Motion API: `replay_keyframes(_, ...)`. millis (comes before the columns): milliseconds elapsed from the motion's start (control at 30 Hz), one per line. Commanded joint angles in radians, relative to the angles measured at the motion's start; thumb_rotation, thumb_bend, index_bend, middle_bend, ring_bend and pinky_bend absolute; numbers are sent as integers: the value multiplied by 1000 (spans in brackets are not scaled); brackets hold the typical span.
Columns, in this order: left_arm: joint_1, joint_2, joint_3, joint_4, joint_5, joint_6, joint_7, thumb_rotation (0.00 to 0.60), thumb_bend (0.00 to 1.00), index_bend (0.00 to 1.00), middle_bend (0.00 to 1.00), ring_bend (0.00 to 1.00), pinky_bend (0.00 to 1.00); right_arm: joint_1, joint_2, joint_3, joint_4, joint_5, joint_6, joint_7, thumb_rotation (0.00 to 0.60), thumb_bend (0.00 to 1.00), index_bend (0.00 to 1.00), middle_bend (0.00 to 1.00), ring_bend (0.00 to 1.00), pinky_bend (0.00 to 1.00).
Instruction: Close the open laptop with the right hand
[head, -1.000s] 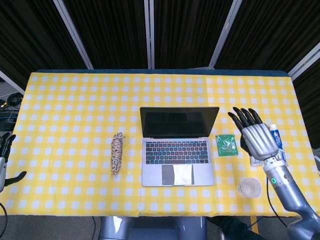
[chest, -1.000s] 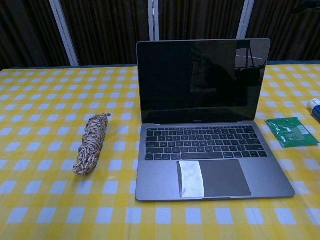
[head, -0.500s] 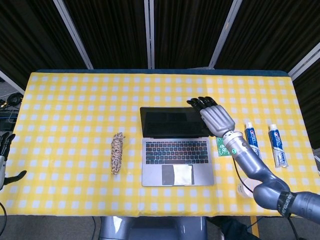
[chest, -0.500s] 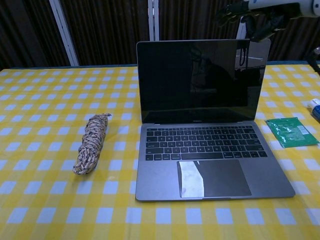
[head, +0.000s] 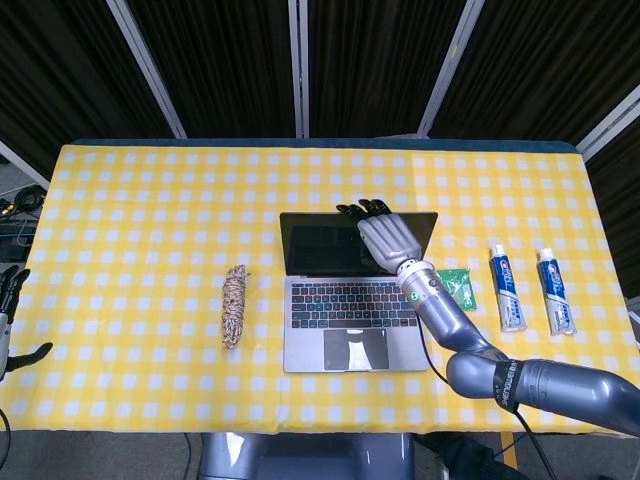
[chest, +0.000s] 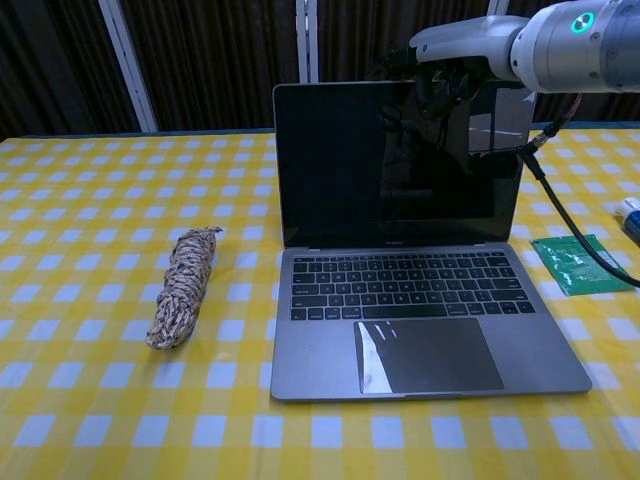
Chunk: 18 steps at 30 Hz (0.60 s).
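The laptop (head: 353, 290) stands open at the middle of the yellow-checked bench (head: 140, 220), its lid upright, while the right hand (head: 385, 235), fingers apart and holding nothing, hangs over the lid's top edge, and the left hand (head: 8, 310) is open at the bench's edge

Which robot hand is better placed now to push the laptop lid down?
The right robot hand: it hangs at the top edge of the open laptop screen. The left robot hand sits far off at the table's left edge.
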<state>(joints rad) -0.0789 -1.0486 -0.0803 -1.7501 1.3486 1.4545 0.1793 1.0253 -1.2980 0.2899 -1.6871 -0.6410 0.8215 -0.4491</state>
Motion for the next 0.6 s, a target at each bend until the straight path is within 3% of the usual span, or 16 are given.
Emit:
replay_keyframes(33,-1,-1,0,1,-2,-3,0,600,0,0,0,0,0,4,3,-4,-3,1,6,0,600,1000,105,221,114,16)
replay_keyframes(300,-5,-6,3,4,-6,-9,9,600,0,0,0,0,0,4,38,-12,-36,-24,34,11,600,1000,182,369,252,117)
replay_keyframes(600,-6,-10,6,3,-5,-7,18,600,0,0,0,0,0,-8,100,-39,-107,-74,34,20,600,1000,366,452,335,125)
